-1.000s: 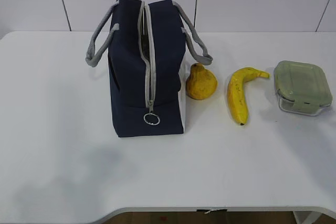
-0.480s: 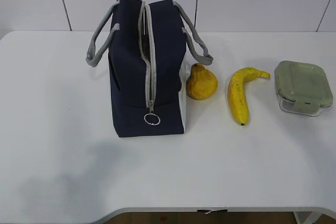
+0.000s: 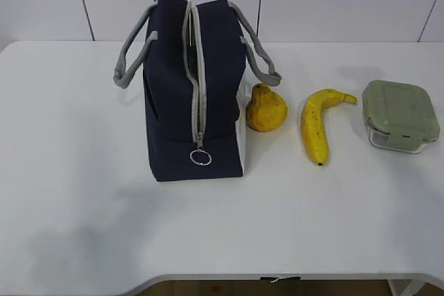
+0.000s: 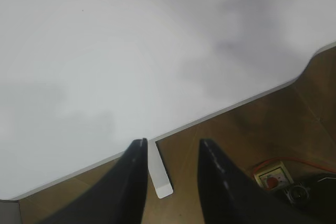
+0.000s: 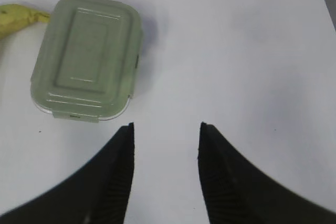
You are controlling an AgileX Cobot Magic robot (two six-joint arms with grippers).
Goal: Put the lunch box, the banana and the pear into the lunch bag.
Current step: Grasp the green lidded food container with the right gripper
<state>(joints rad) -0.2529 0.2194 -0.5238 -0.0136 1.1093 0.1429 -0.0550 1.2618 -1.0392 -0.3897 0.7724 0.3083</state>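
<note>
The lunch bag (image 3: pixel 196 88) stands upright on the white counter (image 3: pixel 83 192), left of centre in the exterior view, with its narrow zippered end facing the camera. Its grey zipper (image 3: pixel 197 81) runs down that end to a ring pull (image 3: pixel 200 157) hanging near the bottom, and at the top the two sides gape slightly apart. Grey handles (image 3: pixel 132 50) loop out to either side. A strip of white panel (image 3: pixel 243 136) shows along the bag's right edge.

The pear (image 3: pixel 266 108) sits just beside the bag on its right, stem up. The banana (image 3: pixel 317 124) lies a little farther right, apart from the pear, its stem tip pointing toward the lunch box (image 3: pixel 400 115), which rests near the counter's right edge with its sage-green lid clipped on.

Neither arm shows in the exterior view. In the left wrist view the left tool (image 4: pixel 170 153) hangs over the counter's front edge with its jaws parted and nothing between them; wooden floor lies below. In the right wrist view the right tool (image 5: pixel 165 135) hovers above bare counter just beside the lunch box (image 5: pixel 86 56), jaws spread and empty, with the banana's tip (image 5: pixel 18 17) at the left edge
</note>
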